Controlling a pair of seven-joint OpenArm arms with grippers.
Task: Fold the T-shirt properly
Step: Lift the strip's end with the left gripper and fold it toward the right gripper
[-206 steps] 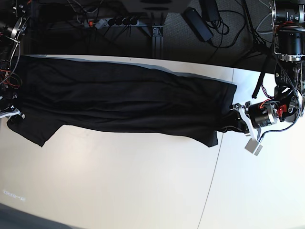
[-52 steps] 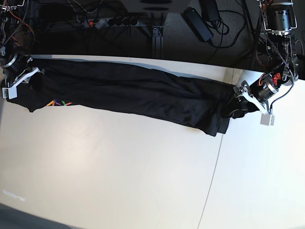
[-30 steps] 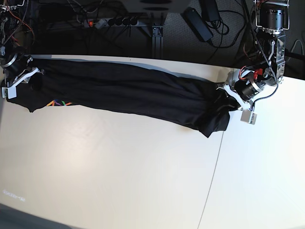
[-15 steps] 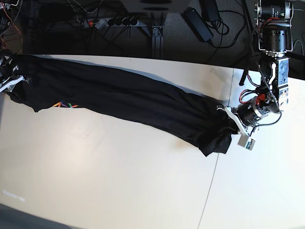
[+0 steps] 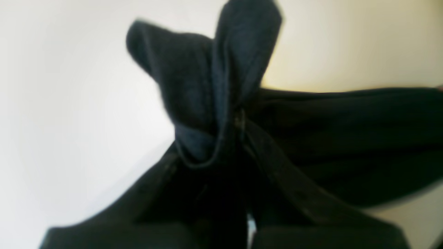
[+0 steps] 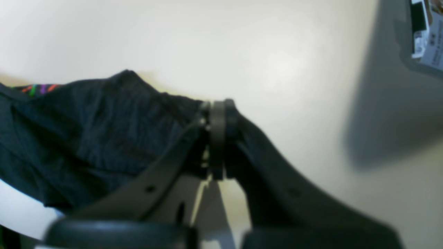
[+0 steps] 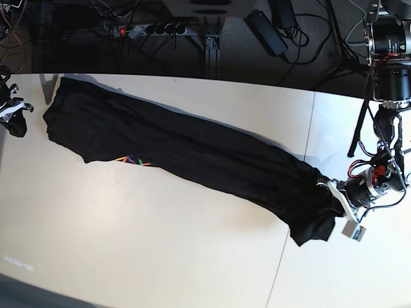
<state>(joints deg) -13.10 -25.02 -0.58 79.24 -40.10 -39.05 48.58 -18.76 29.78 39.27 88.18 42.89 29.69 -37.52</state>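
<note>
The left gripper (image 7: 335,200) clamps one end of the black T-shirt (image 7: 192,151), stretched diagonally across the white table (image 7: 160,256); the right gripper (image 6: 216,138), jaws pressed together, is clear of the fabric. A straightening step, seemingly; next, lay it flat.

The shirt (image 7: 192,154) now lies on a steeper slant across the surface (image 7: 160,256), its far end swung nearer and lower than half a second ago. The left tool (image 7: 334,196), clamped on that end, sits lower on the surface too. The right tool (image 7: 14,109) is off the shirt, which now ends well apart from it. The rainbow band (image 7: 131,160) sits further along the surface.
</note>
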